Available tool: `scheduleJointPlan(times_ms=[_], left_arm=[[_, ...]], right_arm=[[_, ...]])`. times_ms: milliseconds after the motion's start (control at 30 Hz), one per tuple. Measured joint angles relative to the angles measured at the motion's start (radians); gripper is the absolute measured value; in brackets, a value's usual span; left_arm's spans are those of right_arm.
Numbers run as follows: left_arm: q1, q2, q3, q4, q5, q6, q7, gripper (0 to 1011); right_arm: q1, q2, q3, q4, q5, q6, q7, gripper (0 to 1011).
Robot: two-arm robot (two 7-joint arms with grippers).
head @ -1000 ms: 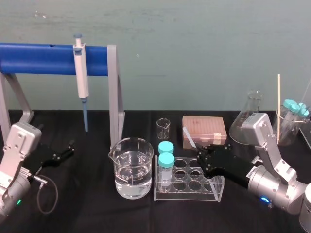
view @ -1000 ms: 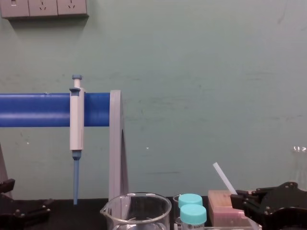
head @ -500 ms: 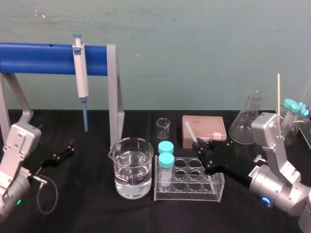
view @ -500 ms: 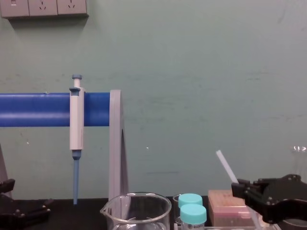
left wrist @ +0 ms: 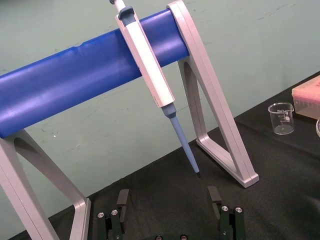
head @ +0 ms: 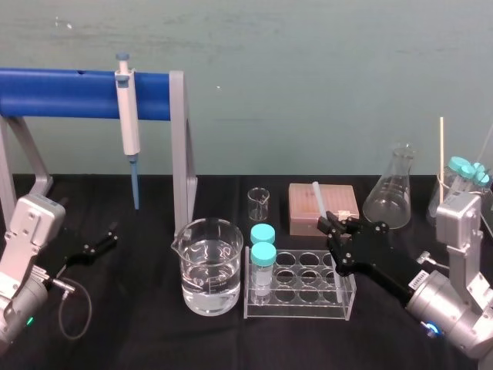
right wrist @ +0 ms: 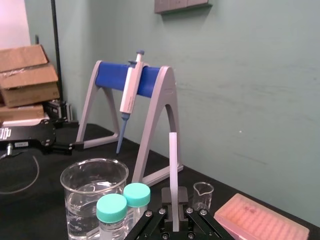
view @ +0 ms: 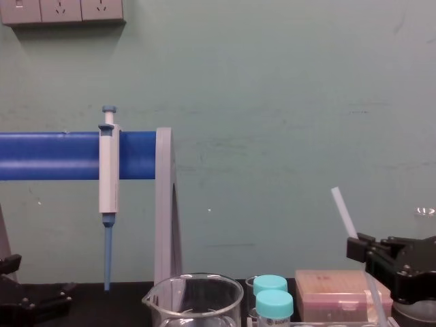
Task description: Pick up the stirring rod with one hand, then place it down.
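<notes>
Right of centre in the head view, the right gripper (head: pixel 331 227) pinched the stirring rod (head: pixel 316 199) between its black fingers. The rod leaned, its upper end in front of the pink tip box (head: pixel 343 199) and its lower end down at the right end of the clear test-tube rack (head: pixel 300 307); whether it touched the rack could not be told. A water-filled beaker (head: pixel 206 266) stood just left of the rack, and a conical flask (head: pixel 389 199) stood behind the gripper. The left gripper (head: pixel 96 245) lay low over the black table (head: pixel 139 324) at the far left, well apart from the rod.

From the left wrist view, the left gripper (left wrist: pixel 168 200) had its fingers spread wide with nothing between them, facing the pipette (left wrist: pixel 147 65) that hung on the blue-bar stand (left wrist: pixel 60 90).

From the right wrist view, the stirring rod (right wrist: pixel 173 160) rose straight out of the right gripper (right wrist: pixel 175 207), which was pressed against it on both sides. The beaker (right wrist: pixel 92 182) and two teal-capped tubes (right wrist: pixel 112 209) stood beside it.

Across the chest view, the rod (view: pixel 343 210) slanted up and leftward from the right gripper (view: pixel 361 246), above the tip box (view: pixel 334 289).
</notes>
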Motion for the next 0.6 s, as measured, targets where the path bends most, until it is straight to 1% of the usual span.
scheduleJointPlan(times_ms=[100,233,433,600], left_arm=[[0.0,0.0,0.0,0.0,0.0,0.0,0.0,1000],[0.0,0.0,0.0,0.0,0.0,0.0,0.0,1000],[0.0,0.0,0.0,0.0,0.0,0.0,0.0,1000],[0.0,0.0,0.0,0.0,0.0,0.0,0.0,1000]], right_arm=[[-0.012,-0.005,0.01,-0.003,0.003,-0.014,-0.001,62],[-0.033,-0.016,0.03,-0.009,0.009,-0.045,-0.001,62],[-0.045,-0.027,0.051,-0.02,0.013,-0.076,0.001,62],[-0.046,-0.029,0.075,-0.062,0.018,-0.093,0.004,62]])
